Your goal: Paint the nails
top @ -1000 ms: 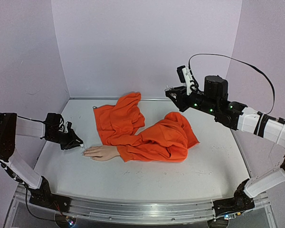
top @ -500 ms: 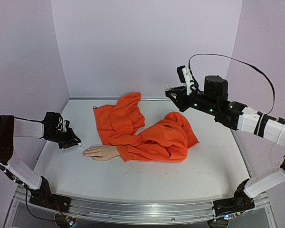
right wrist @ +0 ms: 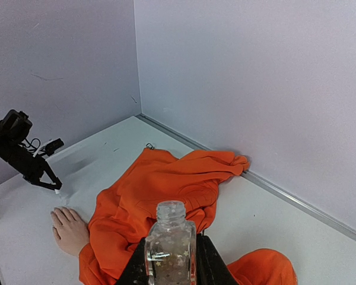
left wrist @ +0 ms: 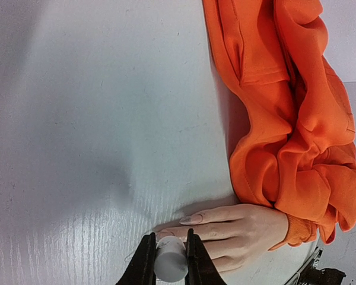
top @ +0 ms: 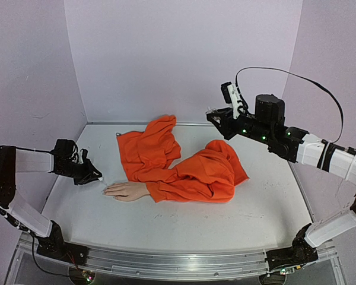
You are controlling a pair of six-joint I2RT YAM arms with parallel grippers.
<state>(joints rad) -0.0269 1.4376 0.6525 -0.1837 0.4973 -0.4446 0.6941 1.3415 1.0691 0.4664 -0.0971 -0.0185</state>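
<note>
Matte lilac walls [top: 178, 53] box in a smooth white surface [top: 184, 219]. On it lies a crumpled orange garment [top: 184, 163]. From its ribbed cuff a pale mannequin hand [top: 126, 190] lies flat, its nails [left wrist: 191, 219] just beside the left pincer [left wrist: 168, 238], which is clamped on a small white cylinder [left wrist: 170, 266]. The raised right pincer [right wrist: 170, 261] grips a squarish, open-necked clear glass bottle [right wrist: 170, 231].

Enclosure: lilac walls [top: 184, 53], white surface [top: 184, 219].
Three plain walls boxed in the faintly scuffed surface; a metal strip [right wrist: 302, 205] ran along the back wall's foot, an aluminium rail [top: 166, 261] edged the near side. Lighting even, shadows soft.
</note>
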